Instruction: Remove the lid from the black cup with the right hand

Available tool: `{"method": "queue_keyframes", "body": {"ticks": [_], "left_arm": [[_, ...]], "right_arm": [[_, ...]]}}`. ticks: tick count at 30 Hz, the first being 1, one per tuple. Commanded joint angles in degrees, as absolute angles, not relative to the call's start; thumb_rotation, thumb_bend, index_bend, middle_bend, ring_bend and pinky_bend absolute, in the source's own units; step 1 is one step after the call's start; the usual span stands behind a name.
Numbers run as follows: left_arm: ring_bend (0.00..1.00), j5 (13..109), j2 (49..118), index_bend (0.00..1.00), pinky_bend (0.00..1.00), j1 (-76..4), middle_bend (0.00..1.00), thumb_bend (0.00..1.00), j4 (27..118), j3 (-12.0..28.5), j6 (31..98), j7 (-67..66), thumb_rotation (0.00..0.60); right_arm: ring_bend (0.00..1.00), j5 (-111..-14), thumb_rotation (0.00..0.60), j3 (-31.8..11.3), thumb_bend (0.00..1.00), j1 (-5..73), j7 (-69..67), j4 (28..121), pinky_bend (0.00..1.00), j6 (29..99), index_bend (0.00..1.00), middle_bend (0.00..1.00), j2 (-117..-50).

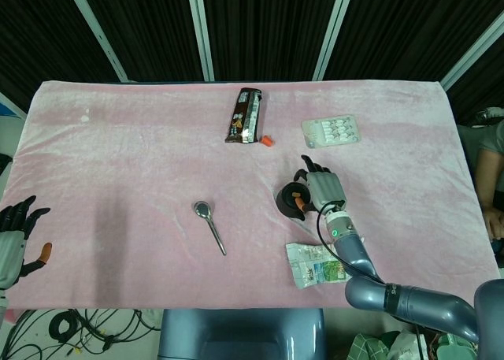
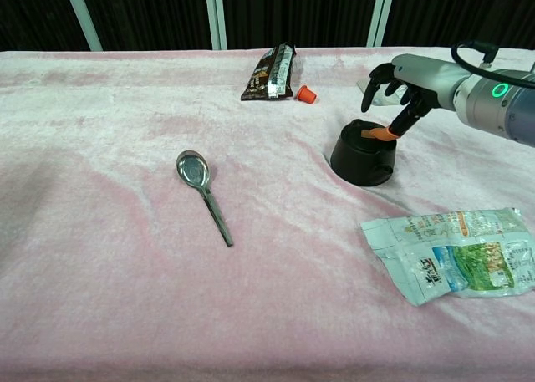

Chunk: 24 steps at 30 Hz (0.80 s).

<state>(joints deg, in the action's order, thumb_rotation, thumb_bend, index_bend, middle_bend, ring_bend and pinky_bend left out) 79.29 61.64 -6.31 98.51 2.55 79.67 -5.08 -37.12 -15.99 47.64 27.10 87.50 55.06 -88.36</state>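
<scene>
The black cup (image 2: 361,155) stands right of centre on the pink cloth, with its lid on and a small orange mark on the lid's top; in the head view the cup (image 1: 290,200) shows just left of my right hand. My right hand (image 2: 403,83) hovers at the cup's far right side, fingers spread. Its orange thumb tip (image 2: 383,134) touches or nearly touches the lid's top edge. The hand (image 1: 321,188) holds nothing. My left hand (image 1: 14,235) rests off the table's near left corner, fingers apart and empty.
A metal spoon (image 2: 203,194) lies left of the cup. A brown snack bar wrapper (image 2: 272,72) and a small orange cap (image 2: 306,94) lie behind it. A blister pack (image 1: 331,131) sits at the back right. A green-white sachet (image 2: 451,252) lies near the front right.
</scene>
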Motion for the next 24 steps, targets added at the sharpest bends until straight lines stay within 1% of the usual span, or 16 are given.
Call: {"method": "queue_keyframes", "body": {"ticks": [1,14,19,24], "left_arm": [[0.0,79.27,61.62,0.19,0.02,-6.33,0.0,0.42,98.52,2.54,79.63,-5.1,0.6],[0.0,79.17,61.58,0.19,0.02,-6.38,0.0,0.42,98.55,2.53,79.53,-5.17,0.6],[0.0,79.15,61.61,0.19,0.02,-6.38,0.0,0.42,98.55,2.5,79.54,-5.28,0.6],[0.0,79.1,61.59,0.19,0.02,-6.37,0.0,0.42,98.56,2.53,79.58,-5.21,0.6]], "right_arm": [[0.16,-37.14,0.6,-15.88,0.26,47.77,26.67,86.9,0.2,54.93,0.41,0.03,-88.82],[0.16,-37.14,0.6,-15.56,0.26,47.62,24.78,85.07,0.2,54.18,0.51,0.03,-89.53],[0.16,-37.94,0.6,-15.42,0.27,47.68,24.08,84.99,0.2,53.88,0.52,0.03,-89.74],[0.16,-37.86,0.6,-15.54,0.3,47.93,23.55,84.24,0.2,53.6,0.53,0.03,-90.27]]}}
